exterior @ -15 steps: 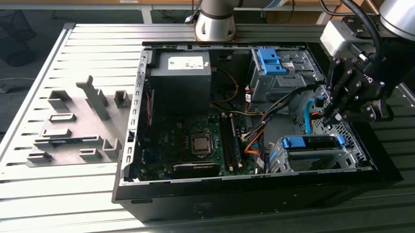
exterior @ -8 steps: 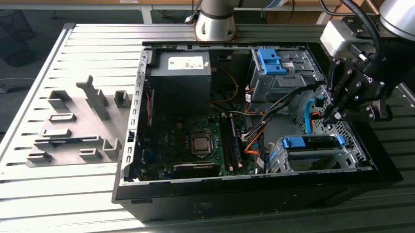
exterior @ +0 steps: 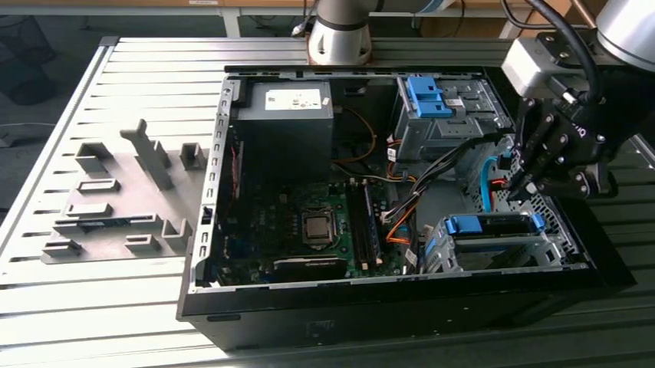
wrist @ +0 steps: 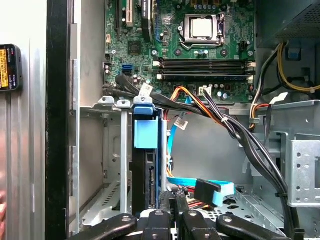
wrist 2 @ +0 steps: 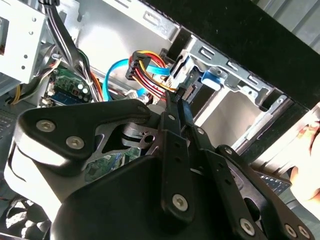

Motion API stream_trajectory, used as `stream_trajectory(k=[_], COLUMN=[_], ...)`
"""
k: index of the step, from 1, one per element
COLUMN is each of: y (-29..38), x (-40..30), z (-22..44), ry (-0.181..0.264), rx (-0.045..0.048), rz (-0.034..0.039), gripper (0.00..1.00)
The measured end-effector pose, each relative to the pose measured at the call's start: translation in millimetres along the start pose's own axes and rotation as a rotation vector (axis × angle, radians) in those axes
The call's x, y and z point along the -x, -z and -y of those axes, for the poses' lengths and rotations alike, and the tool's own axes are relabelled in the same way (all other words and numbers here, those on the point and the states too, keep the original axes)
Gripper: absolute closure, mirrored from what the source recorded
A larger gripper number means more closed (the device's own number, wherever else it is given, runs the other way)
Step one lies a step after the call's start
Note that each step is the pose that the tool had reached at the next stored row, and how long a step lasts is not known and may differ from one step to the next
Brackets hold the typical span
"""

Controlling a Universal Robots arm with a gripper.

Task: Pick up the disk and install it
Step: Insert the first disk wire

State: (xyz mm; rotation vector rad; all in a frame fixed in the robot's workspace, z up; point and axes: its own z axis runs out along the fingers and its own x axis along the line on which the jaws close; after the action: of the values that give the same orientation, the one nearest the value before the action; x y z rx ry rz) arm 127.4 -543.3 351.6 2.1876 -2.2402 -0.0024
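Disk [wrist: 146,150] sits edge-up in the drive cage [wrist: 112,150] inside the computer case [exterior: 389,287], long axis running into the bay, just beside the tool [wrist: 172,197], its fingers closed on something thin.

We see a silver-grey arm [exterior: 627,27] with black cables along its pale wrist block, ending in a black tool [exterior: 548,165] built of linked plates and slim fingers [wrist 2: 175,107], dotted with round silver screws.
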Motion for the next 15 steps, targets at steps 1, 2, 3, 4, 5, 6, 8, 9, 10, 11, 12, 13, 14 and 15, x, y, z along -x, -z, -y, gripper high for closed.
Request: stream_trajectory(k=[1, 2, 3, 4, 5, 6, 8, 9, 10, 11, 12, 13, 14, 15], y=[-0.3, -0.7, -1.2, -1.8, -2.6, -3.7, -6.1, -7.7, -9.2, -10.5, -11.6, -12.1, -12.5, -12.6], x=[-0.3, -0.3, -0.4, -0.4, -0.5, -1.0, -3.5, -4.8, -5.9, -6.7, -7.3, -7.9, -8.1, -8.2], z=[-1.6, -3.3, -4.8, -6.1, -6.9, -7.2, -7.1, -7.1, -7.2, -7.3, -7.4, -7.4, -7.4, -7.4], ry=[0.000, 0.000, 0.000, 0.000, 0.000, 0.000, 0.000, 0.000, 0.000, -0.001, -0.001, -0.003, -0.007, -0.013], rx=[-0.0051, -0.0140, -0.0233, -0.0315, -0.0373, -0.0402, -0.0406, -0.0407, -0.0407, -0.0406, -0.0406, -0.0406, -0.0407, -0.0406], rz=[-0.0005, -0.0007, -0.0009, -0.0009, -0.0007, -0.0006, -0.0011, -0.0008, -0.0006, -0.0007, -0.0006, -0.0008, -0.0008, -0.0010], gripper=[0.84, 0.84, 0.84, 0.84, 0.84, 0.84, 0.84, 0.84, 0.84, 0.84, 0.84, 0.84, 0.84, 0.84])
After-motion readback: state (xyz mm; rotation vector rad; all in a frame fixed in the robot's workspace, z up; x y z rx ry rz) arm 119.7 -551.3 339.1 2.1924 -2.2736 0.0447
